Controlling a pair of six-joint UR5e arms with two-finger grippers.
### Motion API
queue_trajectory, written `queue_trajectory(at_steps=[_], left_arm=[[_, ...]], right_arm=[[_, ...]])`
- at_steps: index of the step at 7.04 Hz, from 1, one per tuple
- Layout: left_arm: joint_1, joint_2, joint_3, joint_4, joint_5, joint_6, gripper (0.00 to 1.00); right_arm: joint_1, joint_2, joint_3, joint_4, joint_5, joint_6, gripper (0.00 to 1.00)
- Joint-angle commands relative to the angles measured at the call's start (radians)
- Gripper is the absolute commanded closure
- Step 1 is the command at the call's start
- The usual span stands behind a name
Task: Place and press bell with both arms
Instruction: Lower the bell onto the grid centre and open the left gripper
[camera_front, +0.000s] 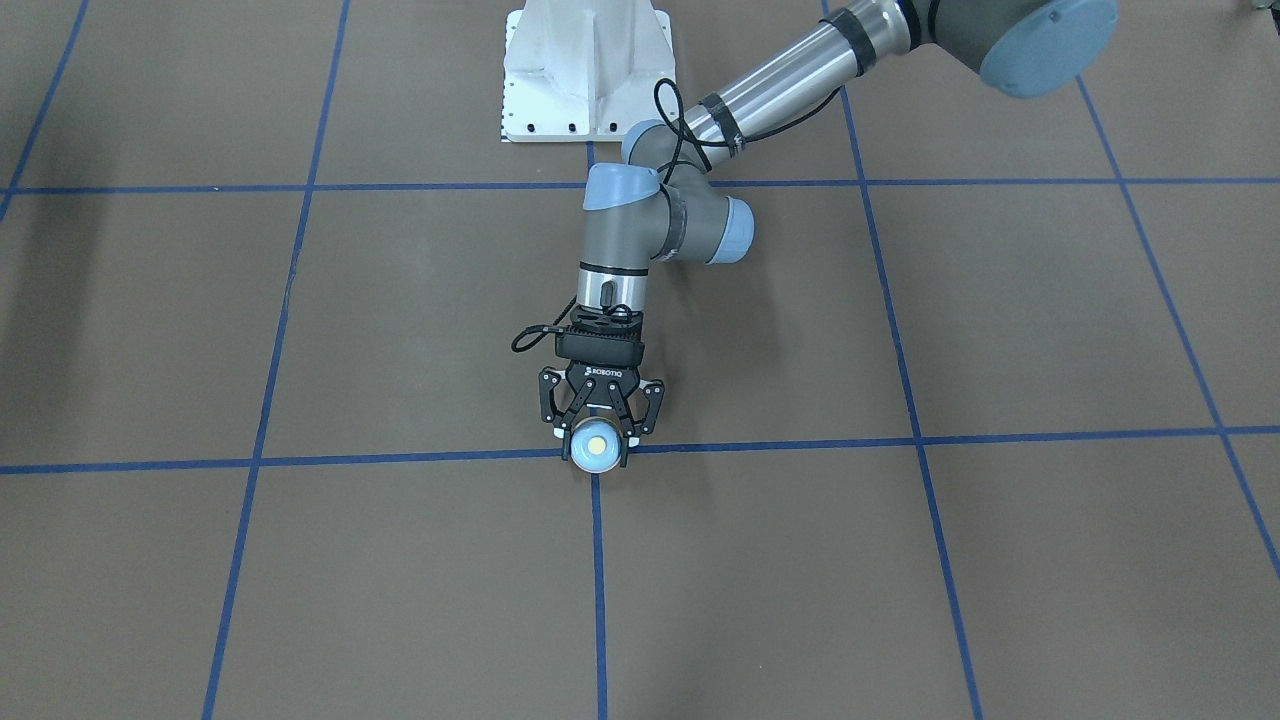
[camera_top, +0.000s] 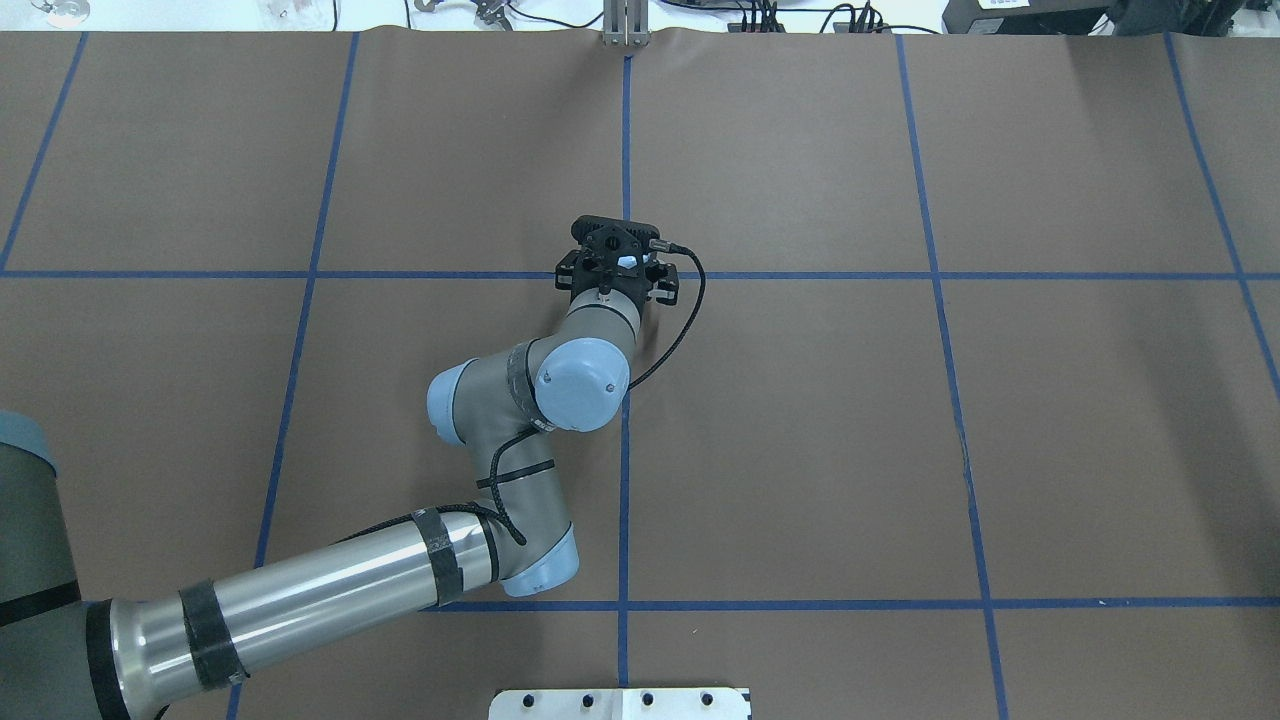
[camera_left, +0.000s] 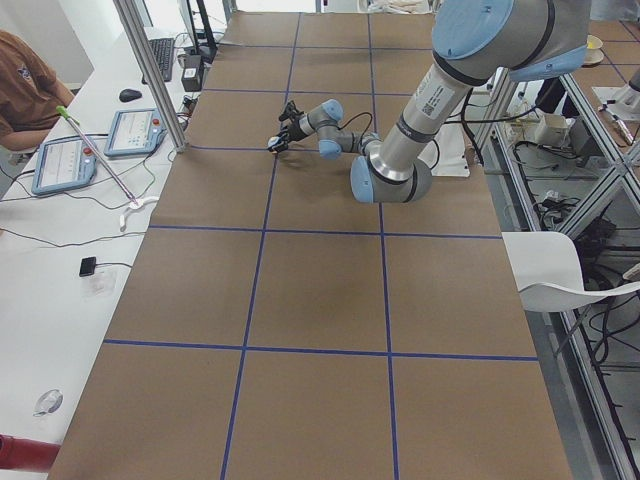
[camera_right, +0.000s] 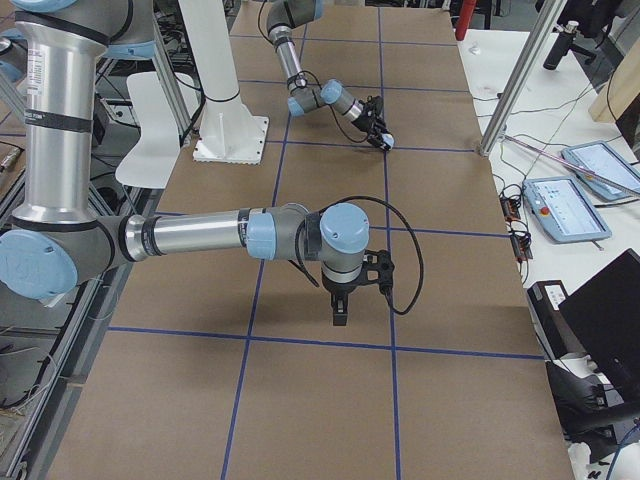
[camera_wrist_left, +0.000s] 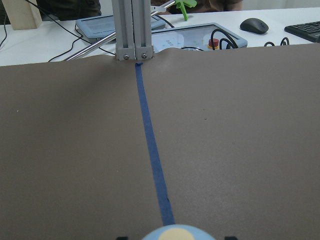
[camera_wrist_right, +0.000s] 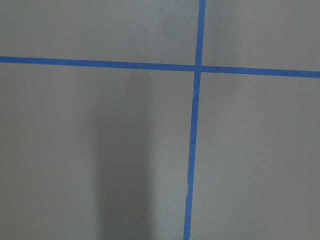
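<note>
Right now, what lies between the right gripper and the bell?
Between right gripper and bell: only bare brown mat crossed by blue tape, in exterior right view.

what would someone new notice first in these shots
The eye goes first to the left gripper, shut on the small light-blue bell right at a crossing of the blue tape lines in the middle of the brown table. Next comes the right arm, stretched out high over the table well away from the bell.
</note>
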Motion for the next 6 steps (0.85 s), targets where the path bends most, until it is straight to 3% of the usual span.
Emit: queue_trajectory(at_steps=[1,2,5,6], left_arm=[[0.017,0.000,-0.014,0.000,-0.001,-0.002,0.45],[0.016,0.000,-0.015,0.002,-0.001,0.001,0.00],[-0.025,-0.005,-0.101,0.043,-0.018,0.004,0.00],[-0.100,-0.008,-0.107,0.111,-0.130,0.004,0.00]], right_arm=[[0.000,0.000,-0.002,-0.001,-0.002,-0.002,0.00],[0.000,0.000,-0.002,-0.001,-0.002,-0.002,0.00],[0.000,0.043,0.001,0.004,-0.013,-0.003,0.00],[0.000,0.048,-0.001,0.010,0.002,-0.003,0.00]])
